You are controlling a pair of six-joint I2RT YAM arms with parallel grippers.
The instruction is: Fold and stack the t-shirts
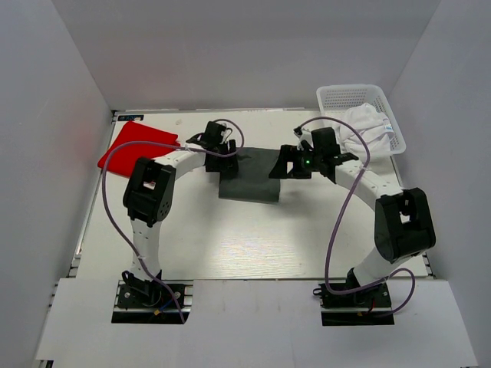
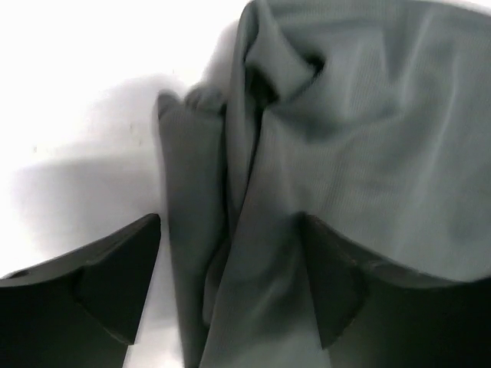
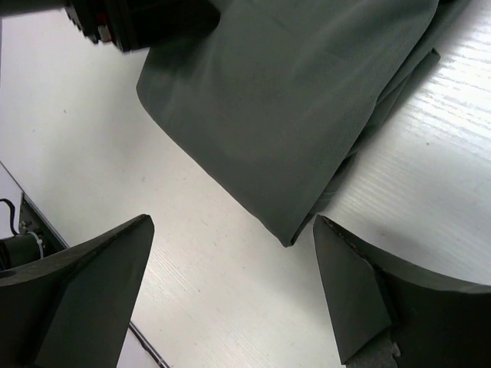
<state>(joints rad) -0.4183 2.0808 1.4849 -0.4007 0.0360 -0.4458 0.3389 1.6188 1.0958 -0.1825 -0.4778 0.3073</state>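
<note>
The dark grey t-shirt [image 1: 249,178] lies partly folded in the middle of the table. My left gripper [image 1: 228,164] is at its left edge. In the left wrist view the gripper [image 2: 230,230] is open, with bunched grey cloth [image 2: 360,138] lying between its fingers [image 2: 100,284]. My right gripper [image 1: 281,170] is at the shirt's right edge. In the right wrist view it [image 3: 232,222] is open and empty just over a folded corner of the shirt [image 3: 291,100]. The red t-shirt [image 1: 138,146] lies folded at the far left. The white t-shirt [image 1: 367,126] sits in the basket.
The white mesh basket [image 1: 345,96] stands at the back right corner. Grey walls enclose the table [image 1: 230,238] on three sides. The left arm's black wrist [image 3: 138,19] shows at the top of the right wrist view.
</note>
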